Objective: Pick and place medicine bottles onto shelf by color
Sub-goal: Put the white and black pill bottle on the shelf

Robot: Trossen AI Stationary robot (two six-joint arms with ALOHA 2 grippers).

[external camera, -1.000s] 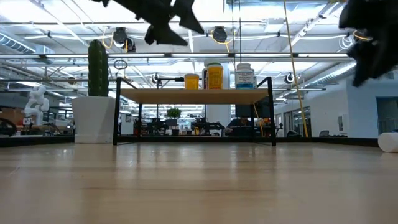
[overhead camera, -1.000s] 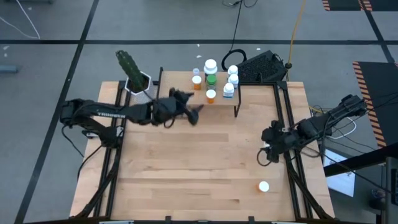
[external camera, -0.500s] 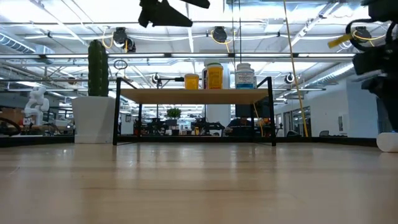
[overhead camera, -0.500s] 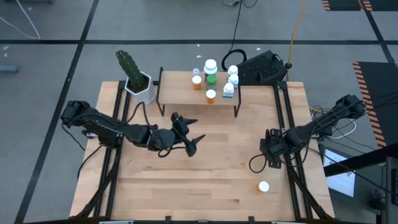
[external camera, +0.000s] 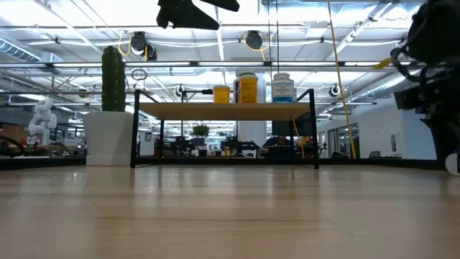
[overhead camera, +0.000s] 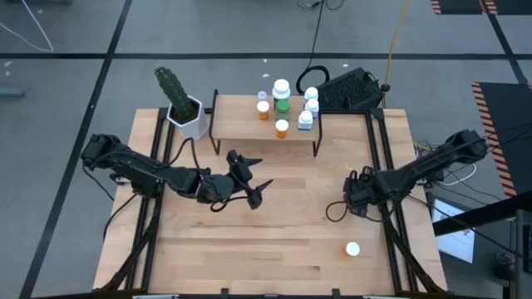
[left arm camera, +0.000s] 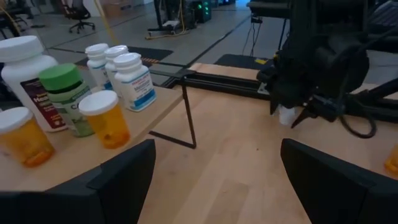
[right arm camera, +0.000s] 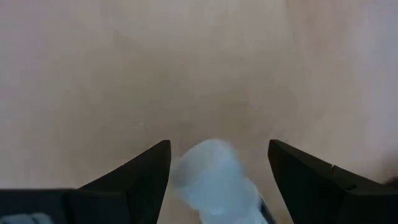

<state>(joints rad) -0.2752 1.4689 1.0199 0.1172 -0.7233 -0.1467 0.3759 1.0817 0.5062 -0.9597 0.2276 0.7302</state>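
Your right claw (right arm camera: pixel 217 171) hangs spread over a pale bottle (right arm camera: pixel 214 177) near the table's (overhead camera: pixel 283 232) right edge. Left claw (overhead camera: pixel 253 178), spread, hovers mid-table before the shelf (overhead camera: pixel 241 124) carrying eight bottles (overhead camera: pixel 282 129).

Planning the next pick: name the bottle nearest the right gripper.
The pale bottle inside the open right gripper. The other loose bottle sits apart on the table; the rest stand on the shelf. The left gripper hovers mid-table.
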